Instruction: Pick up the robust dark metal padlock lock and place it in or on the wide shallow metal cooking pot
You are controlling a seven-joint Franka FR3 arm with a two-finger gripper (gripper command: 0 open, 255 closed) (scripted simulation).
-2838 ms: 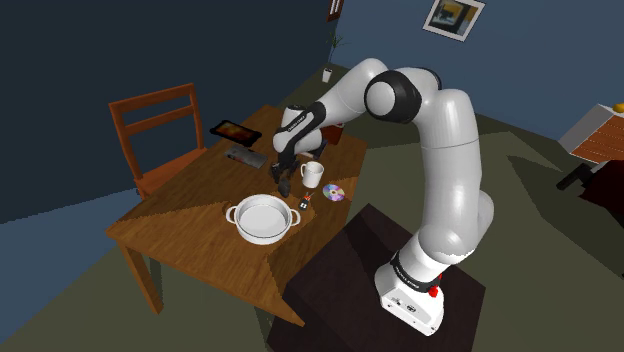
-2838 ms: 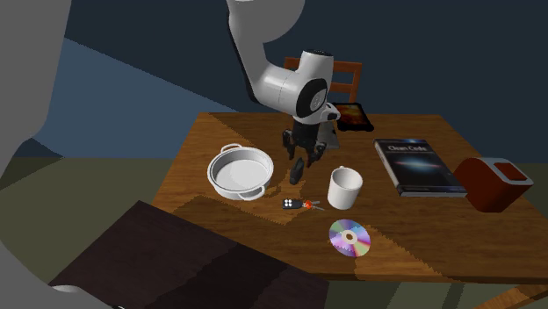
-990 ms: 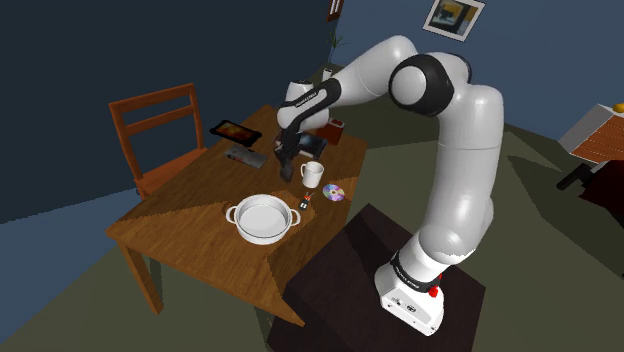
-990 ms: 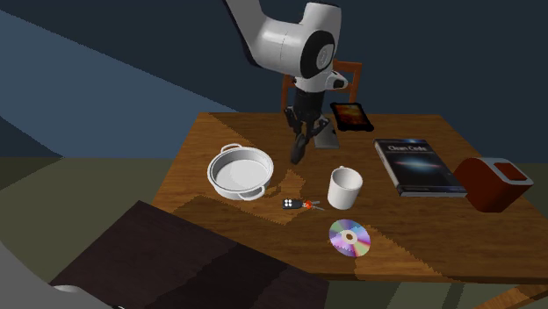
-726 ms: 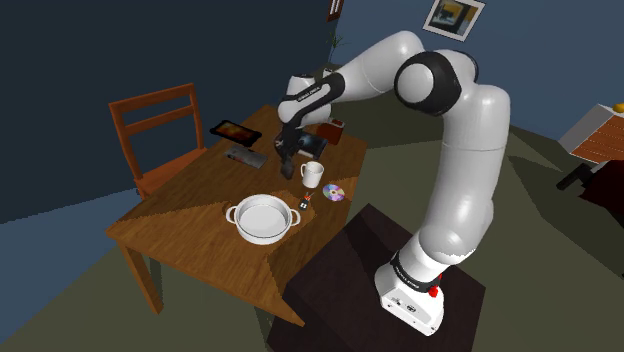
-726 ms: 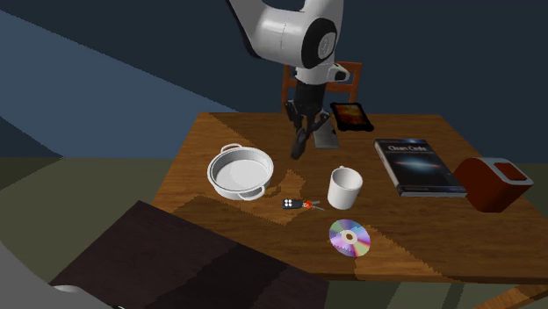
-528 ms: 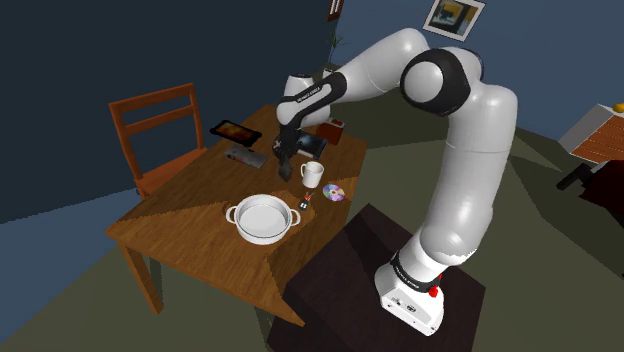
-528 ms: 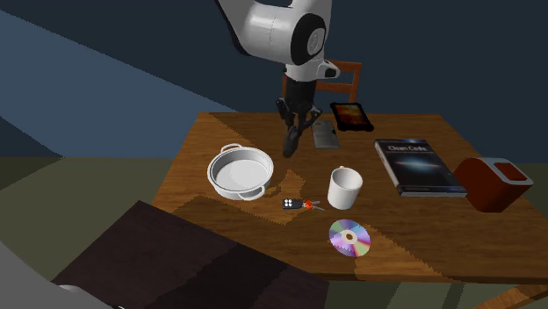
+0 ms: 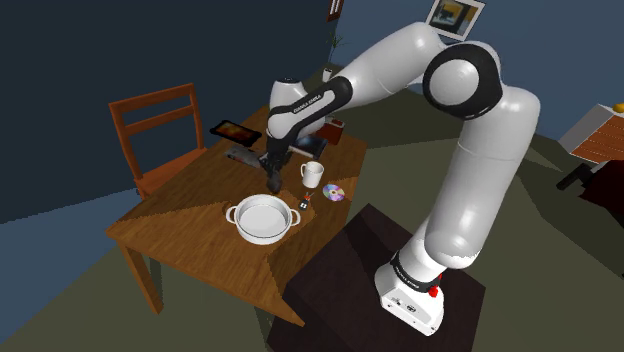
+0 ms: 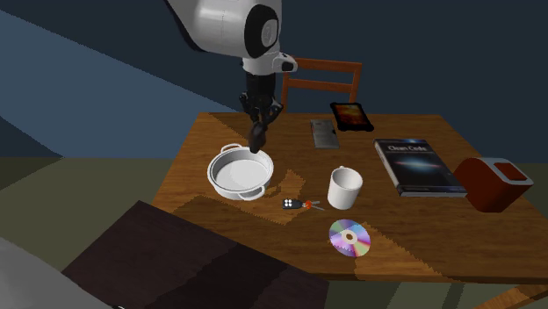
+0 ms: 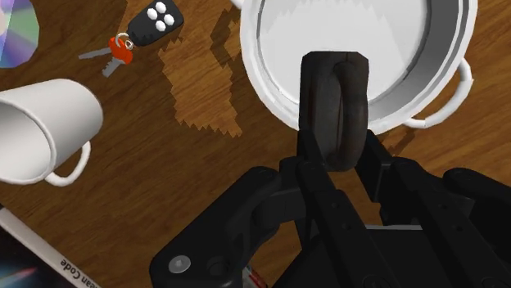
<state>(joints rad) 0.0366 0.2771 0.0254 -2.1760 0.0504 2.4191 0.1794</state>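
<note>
Black hand (image 11: 334,155) clasps the dark looped padlock (image 11: 332,94) over the rim of the shallow white pot (image 11: 413,82) — I'd centre it, lower, then release.

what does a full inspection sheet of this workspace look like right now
surface: wooden table, cluttered
job's things: dark padlock clasped in the claw, hanging over the rim of the white pot; pot empty
clutter: mug, key fob with keys, disc, book, tablet, red box
grippers: claw shut on the padlock
cables: nothing seen
surroundings: wooden chair, dark blue wall, framed picture
</note>
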